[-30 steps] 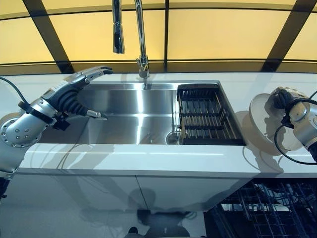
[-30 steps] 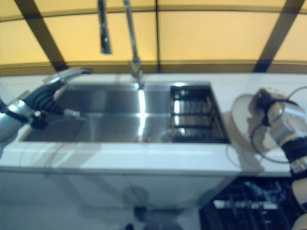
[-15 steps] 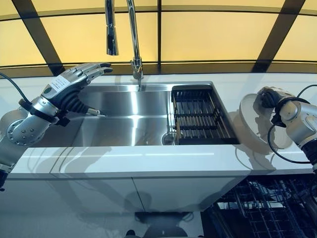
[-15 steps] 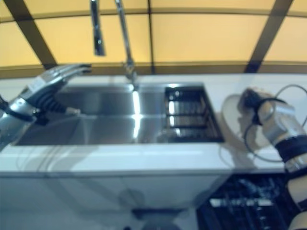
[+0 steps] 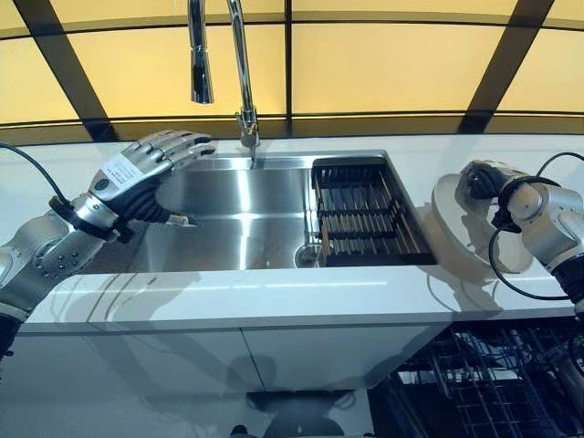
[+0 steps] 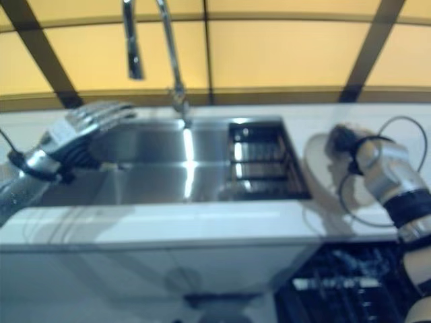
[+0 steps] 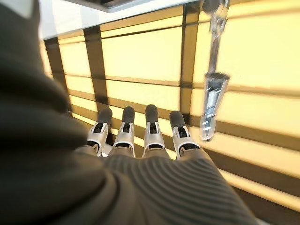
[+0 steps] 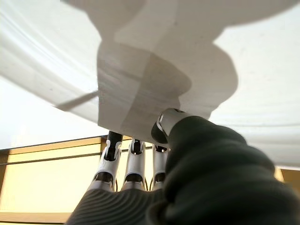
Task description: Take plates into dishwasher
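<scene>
On the white counter (image 5: 274, 297) to the R of the sink (image 5: 237, 214), the right hand (image 5: 482, 180) sits on the plate (image 5: 453, 233). The R wrist view shows fingers behind the rim w/ thumb over the near face, so it's pinched on the plate, which looks tipped up off the counter. Vs 1 s ago, plate + hand sit further left in the head views, but the whole scene has slid the same way (faucet (image 5: 239, 68), sink rack (image 5: 360, 214) too), so mostly a cam move; the grip looks unchanged, plate hasn't visibly left the counter area. The left hand (image 5: 151, 164) has rotated: it showed edge-on over the sink's L edge, now back of hand faces up, fingers straight + spread, holding nothing. L wrist view confirms fingers straight, pointing at the yellow window panels (image 5: 392, 64) and the spray head (image 7: 211, 105). Meaning for task: pick looks done, transfer not started. The dishwasher rack (image 5: 493, 383) is pulled out below the counter at lower R, no plate visible in it; next is prob lift clear of the counter edge and lower into a slot, risk is a thin pinch on a slick rim. Labels: small white sticker on the back of the L hand, text too small to read. No other writing legible.
</scene>
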Controlling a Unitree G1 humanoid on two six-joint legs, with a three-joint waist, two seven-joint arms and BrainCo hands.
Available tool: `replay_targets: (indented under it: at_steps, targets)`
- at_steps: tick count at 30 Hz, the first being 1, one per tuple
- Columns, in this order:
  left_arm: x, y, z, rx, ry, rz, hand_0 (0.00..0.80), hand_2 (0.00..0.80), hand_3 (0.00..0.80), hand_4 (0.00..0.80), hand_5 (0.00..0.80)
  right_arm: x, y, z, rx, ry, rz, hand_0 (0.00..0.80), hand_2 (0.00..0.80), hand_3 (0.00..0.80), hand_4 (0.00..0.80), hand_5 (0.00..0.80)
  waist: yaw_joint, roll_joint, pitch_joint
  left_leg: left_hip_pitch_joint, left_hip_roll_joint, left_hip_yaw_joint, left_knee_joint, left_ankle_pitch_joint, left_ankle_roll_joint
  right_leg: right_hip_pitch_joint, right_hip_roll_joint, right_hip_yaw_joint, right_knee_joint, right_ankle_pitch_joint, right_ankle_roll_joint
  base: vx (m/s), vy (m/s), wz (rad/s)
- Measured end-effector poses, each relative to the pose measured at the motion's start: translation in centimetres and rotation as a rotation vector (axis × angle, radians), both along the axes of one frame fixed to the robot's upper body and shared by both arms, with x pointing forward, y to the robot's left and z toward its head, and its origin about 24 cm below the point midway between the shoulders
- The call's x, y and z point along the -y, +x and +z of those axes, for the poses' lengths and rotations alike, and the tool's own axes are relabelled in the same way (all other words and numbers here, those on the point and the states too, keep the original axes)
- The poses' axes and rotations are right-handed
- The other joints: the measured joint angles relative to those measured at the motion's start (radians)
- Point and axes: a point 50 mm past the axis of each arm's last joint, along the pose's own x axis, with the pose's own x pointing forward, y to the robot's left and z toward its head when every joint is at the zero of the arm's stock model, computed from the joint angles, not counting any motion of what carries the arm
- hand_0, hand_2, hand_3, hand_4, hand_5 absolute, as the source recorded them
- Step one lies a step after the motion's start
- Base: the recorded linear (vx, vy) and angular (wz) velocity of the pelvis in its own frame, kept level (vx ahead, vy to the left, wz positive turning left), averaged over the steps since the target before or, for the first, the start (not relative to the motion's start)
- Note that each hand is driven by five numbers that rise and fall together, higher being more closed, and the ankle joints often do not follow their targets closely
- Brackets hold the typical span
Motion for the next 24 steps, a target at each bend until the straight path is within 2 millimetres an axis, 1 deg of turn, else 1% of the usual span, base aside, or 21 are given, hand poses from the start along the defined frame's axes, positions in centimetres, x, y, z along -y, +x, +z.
replay_targets:
  at_steps: [3,5,9,11,14,17,18,20,23,24]
  targets:
    - [0.7,0.0,0.0,0.067,0.029,-0.051,0.0,0.0,0.0,0.0,0.0,-0.5,0.2,0.5,0.007,0.003,0.02,0.8,0.8,0.8,0.8,0.8,-0.003,-0.001,0.0,0.0,0.002,0.001,0.0,-0.001,-0.001,0.0,0.003,0.001,0.0,-0.001,-0.001,0.0,0.0,0.0]
    - [1.0,0.2,-0.2,0.063,0.034,-0.068,0.0,0.0,0.0,0.0,0.0,-1.3,0.5,1.0,0.013,-0.003,0.047,0.8,0.8,0.8,0.8,0.8,-0.012,-0.001,0.0,0.001,0.004,0.002,0.0,-0.001,-0.001,-0.001,0.004,0.002,0.0,-0.001,-0.001,0.0,0.0,0.0]
    - [1.7,0.6,-1.0,0.026,0.073,-0.089,0.0,0.0,0.0,0.0,0.0,-3.8,1.4,2.1,0.017,0.013,0.124,0.8,0.8,0.8,0.8,0.8,-0.028,-0.003,-0.001,0.004,0.006,0.009,0.0,-0.002,-0.004,-0.003,0.007,0.008,0.0,-0.001,-0.002,-0.001,0.005,-0.03]
    - [1.9,0.7,-0.9,0.015,0.078,-0.095,0.0,0.0,0.0,0.0,0.0,-4.3,1.5,2.5,0.023,0.033,0.138,0.8,0.8,0.8,0.8,0.8,-0.027,-0.003,-0.001,0.007,0.007,0.018,0.0,-0.002,-0.007,-0.004,0.008,0.014,0.0,-0.001,-0.002,0.001,0.012,-0.1]
    - [2.3,0.9,-1.1,0.024,0.051,-0.118,0.0,0.0,0.0,0.0,0.0,-5.2,1.8,2.1,0.007,0.069,0.153,0.8,0.8,0.8,0.8,0.8,-0.032,-0.005,-0.002,0.017,0.007,0.027,0.0,-0.006,-0.008,-0.001,0.009,0.024,0.001,-0.001,-0.002,0.001,0.008,-0.09]
    - [3.1,1.0,-1.0,0.062,0.031,-0.164,0.0,0.0,0.0,0.0,0.0,-6.2,2.1,1.5,-0.018,0.096,0.173,0.8,0.8,0.8,0.8,0.8,-0.043,-0.007,-0.003,0.018,0.007,0.027,0.0,-0.006,-0.008,-0.001,0.009,0.024,0.0,-0.001,-0.002,0.0,0.0,0.0]
    - [3.9,1.2,-1.0,0.092,0.043,-0.195,0.0,0.0,0.0,0.0,0.0,-6.5,2.1,1.3,-0.031,0.104,0.18,0.8,0.8,0.8,0.8,0.8,-0.045,-0.007,-0.003,0.018,0.007,0.027,0.0,-0.006,-0.008,-0.001,0.009,0.024,0.001,-0.001,-0.002,0.0,0.0,0.0]
    - [4.7,1.5,-1.2,0.118,0.066,-0.227,0.0,0.0,0.0,0.0,0.0,-6.9,2.2,1.2,-0.044,0.108,0.187,0.8,0.8,0.8,0.8,0.8,-0.05,-0.007,-0.003,0.019,0.007,0.029,0.0,-0.006,-0.008,-0.001,0.01,0.026,0.001,-0.001,-0.002,0.002,-0.001,-0.02]
    - [6.2,2.2,-2.1,0.113,0.106,-0.27,0.0,0.0,0.0,0.0,0.0,-8.5,2.6,1.6,-0.072,0.081,0.228,0.8,0.8,0.8,0.8,0.8,-0.069,-0.009,-0.004,0.022,0.008,0.035,0.0,-0.006,-0.008,-0.002,0.01,0.031,0.001,-0.001,-0.003,0.004,0.002,-0.05]
    - [6.5,2.4,-2.5,0.097,0.118,-0.279,0.0,0.0,0.0,0.0,0.0,-9.3,2.8,1.8,-0.075,0.074,0.248,0.8,0.8,0.8,0.8,0.8,-0.076,-0.01,-0.006,0.023,0.008,0.039,0.0,-0.006,-0.008,-0.003,0.01,0.033,0.001,-0.001,-0.003,0.006,0.004,-0.06]
